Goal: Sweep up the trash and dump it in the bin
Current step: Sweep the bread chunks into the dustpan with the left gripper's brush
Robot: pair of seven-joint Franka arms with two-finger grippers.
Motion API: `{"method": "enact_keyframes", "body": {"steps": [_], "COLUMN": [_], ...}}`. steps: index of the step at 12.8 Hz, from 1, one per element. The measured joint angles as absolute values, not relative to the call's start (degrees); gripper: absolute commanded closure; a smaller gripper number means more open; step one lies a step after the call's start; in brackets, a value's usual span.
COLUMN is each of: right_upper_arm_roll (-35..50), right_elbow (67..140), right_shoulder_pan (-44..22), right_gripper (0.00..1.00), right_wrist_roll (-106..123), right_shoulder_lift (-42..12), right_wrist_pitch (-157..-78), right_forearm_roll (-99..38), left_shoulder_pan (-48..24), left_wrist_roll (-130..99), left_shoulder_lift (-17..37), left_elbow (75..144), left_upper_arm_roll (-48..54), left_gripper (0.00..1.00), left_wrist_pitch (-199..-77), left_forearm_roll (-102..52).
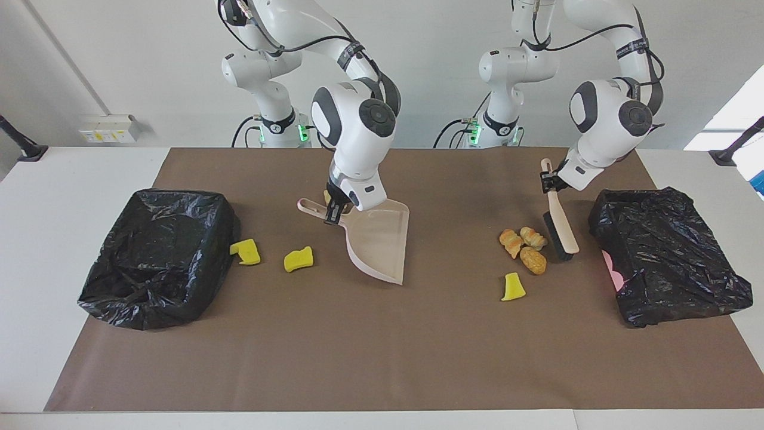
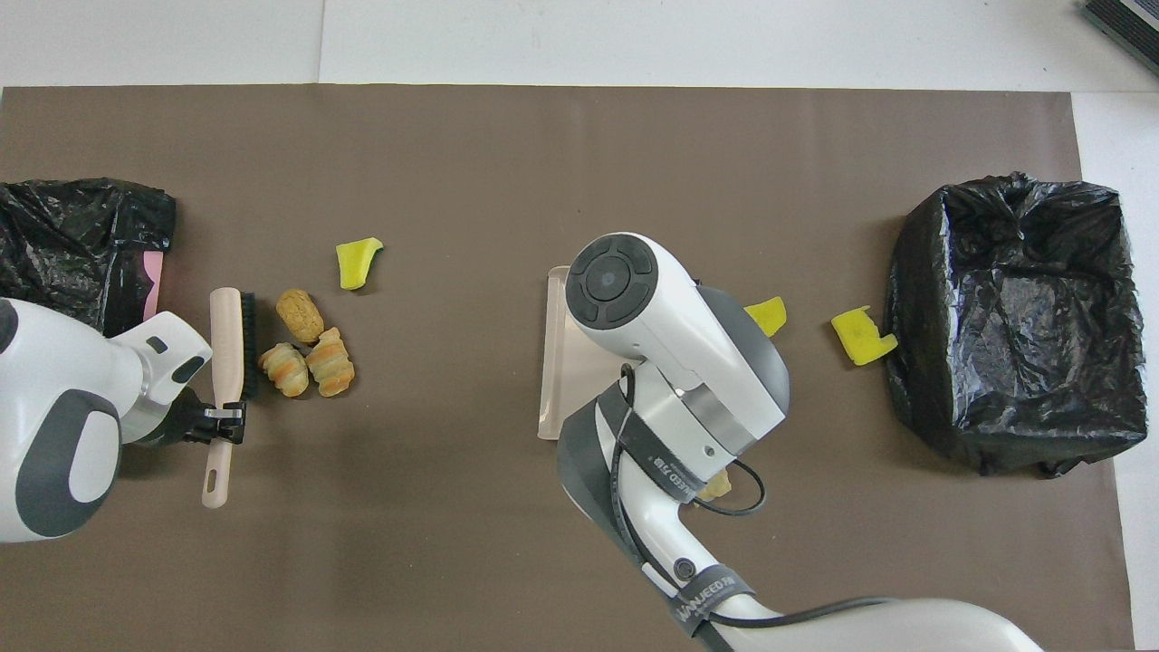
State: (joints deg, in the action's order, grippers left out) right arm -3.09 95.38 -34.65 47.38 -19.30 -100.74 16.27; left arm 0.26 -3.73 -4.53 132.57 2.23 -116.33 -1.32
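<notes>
A white table [image 1: 77,179] carries a wide brown mat [image 1: 382,346]. A plain pale wall [image 1: 149,60] rises above it, bearing a small socket box [image 1: 109,128]. Daylight glares through a window [image 1: 731,122] at one end.

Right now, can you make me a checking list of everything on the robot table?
Surface: brown mat on a white table.
Job's things: dustpan tilted, near the middle; brush beside three bread lumps; yellow sponge wedges on the mat; another scrap partly hidden under the right arm.
Bins: black-bagged bin at the right arm's end, another at the left arm's end.
Clutter: nothing seen.
Grippers: right end effector shut on the dustpan's handle; left end effector shut on the brush's handle.
Cables: black cables along both arms.
Surroundings: white wall, socket box.
</notes>
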Motion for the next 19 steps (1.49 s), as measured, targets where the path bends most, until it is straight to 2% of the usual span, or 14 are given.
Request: {"method": "enact_keyframes", "body": {"steps": [9, 19], "right_upper_arm_roll": [-3.3, -3.2], "right_elbow": [97.5, 99.0], "right_shoulder_pan": [-34.8, -34.9], "right_gripper": [1.0, 1.0], "right_wrist_roll": [47.4, 50.1], "right_shoulder_lift": [-19.3, -20.0], "right_wrist_pitch": [-104.9, -109.7], "right_forearm_roll": [16.4, 16.3], "left_shoulder_pan": [-11.6, -25.8], "left_wrist_roll": [-14.4, -20.3], "left_shoulder_lift": [-2.8, -2.8], "left_elbow": [133.1, 133.1], "left_upper_arm_roll": [2.6, 2.8], "left_gripper": [1.0, 1.0], "left_wrist_pitch": [-120.8, -126.8], "left_forearm_roll": [-1.9, -13.4]}}
